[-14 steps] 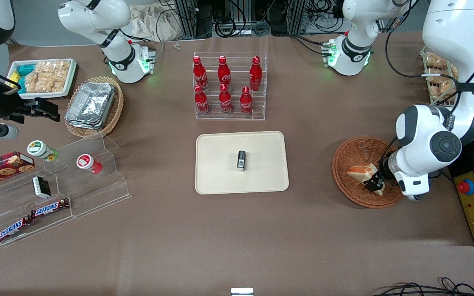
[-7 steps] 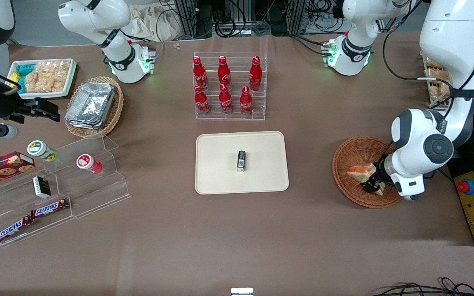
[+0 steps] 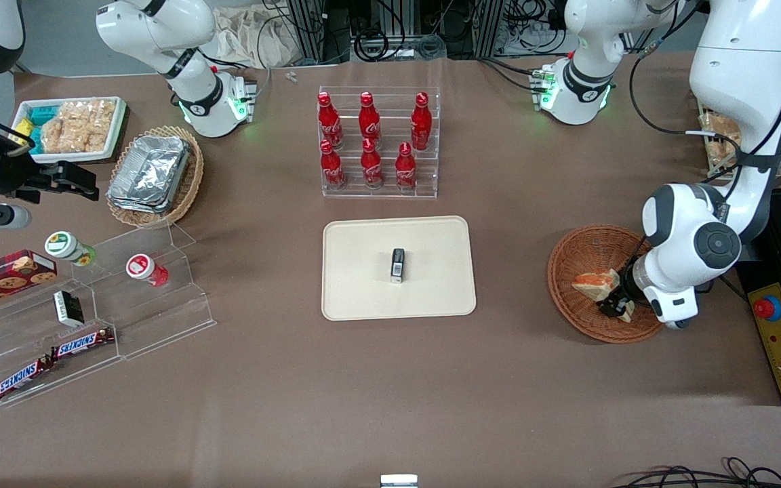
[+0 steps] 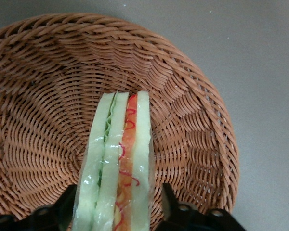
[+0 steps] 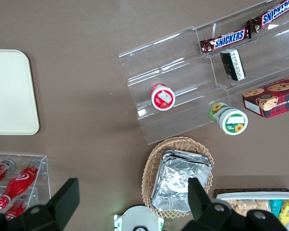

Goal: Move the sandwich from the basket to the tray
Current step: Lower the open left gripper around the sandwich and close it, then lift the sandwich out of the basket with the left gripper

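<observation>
The sandwich (image 3: 594,281), a pale wedge with red-orange and green filling, lies in the reddish-brown wicker basket (image 3: 556,261) toward the working arm's end of the table. My left gripper (image 3: 615,306) is down in the basket, open, with one finger on each side of the sandwich's end that is nearer the front camera. The left wrist view shows the sandwich (image 4: 118,159) standing on edge between the two black fingers (image 4: 169,202), over the basket's weave (image 4: 183,96); one finger lies against the wrap, the other stands a little off it. The cream tray (image 3: 363,291) lies at the table's middle.
A small black box (image 3: 397,264) stands on the tray. A clear rack of red bottles (image 3: 377,146) stands farther from the front camera than the tray. A yellow control box with a red button (image 3: 773,318) lies beside the basket.
The left arm's wrist has shifted a little toward the tray and the gripper has settled lower around the sandwich's end. The sandwich stays in the basket.
</observation>
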Tool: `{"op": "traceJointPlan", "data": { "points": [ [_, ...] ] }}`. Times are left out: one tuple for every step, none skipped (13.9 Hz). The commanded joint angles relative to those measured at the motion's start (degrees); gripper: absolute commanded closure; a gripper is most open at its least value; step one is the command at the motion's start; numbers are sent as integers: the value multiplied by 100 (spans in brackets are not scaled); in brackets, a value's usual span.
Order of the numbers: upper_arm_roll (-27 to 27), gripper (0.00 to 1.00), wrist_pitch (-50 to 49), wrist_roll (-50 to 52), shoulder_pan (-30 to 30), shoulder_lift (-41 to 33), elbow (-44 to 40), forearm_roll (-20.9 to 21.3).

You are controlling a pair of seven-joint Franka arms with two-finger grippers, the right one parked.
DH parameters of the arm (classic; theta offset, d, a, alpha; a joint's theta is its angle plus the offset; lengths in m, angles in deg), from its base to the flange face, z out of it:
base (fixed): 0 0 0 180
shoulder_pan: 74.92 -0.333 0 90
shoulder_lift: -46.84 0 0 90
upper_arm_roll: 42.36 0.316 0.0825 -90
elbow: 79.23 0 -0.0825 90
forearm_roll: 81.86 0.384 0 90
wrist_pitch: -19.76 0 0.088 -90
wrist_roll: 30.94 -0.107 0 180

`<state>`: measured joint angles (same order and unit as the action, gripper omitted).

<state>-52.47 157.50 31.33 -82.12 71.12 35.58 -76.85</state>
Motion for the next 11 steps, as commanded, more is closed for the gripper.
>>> {"op": "traceJointPlan", "data": {
  "points": [
    [-26,100,148,276,8,-20,41,105],
    [-26,100,148,294,17,-46,23,105],
    [-34,100,78,259,17,-90,-55,105],
    [-43,100,-88,241,17,-178,-160,105],
    [-61,100,-437,224,25,-257,-361,105],
    [-87,100,-893,206,34,-292,-677,96],
    [-174,100,-1420,145,34,-302,-1089,96],
    [-271,100,-2000,84,34,-284,-1572,88],
    [-376,100,-2501,-13,34,-275,-2011,87],
    [-499,100,-2941,-170,43,-275,-2399,79],
    [-674,100,-3355,-424,34,-284,-2768,70]
  ]
}}
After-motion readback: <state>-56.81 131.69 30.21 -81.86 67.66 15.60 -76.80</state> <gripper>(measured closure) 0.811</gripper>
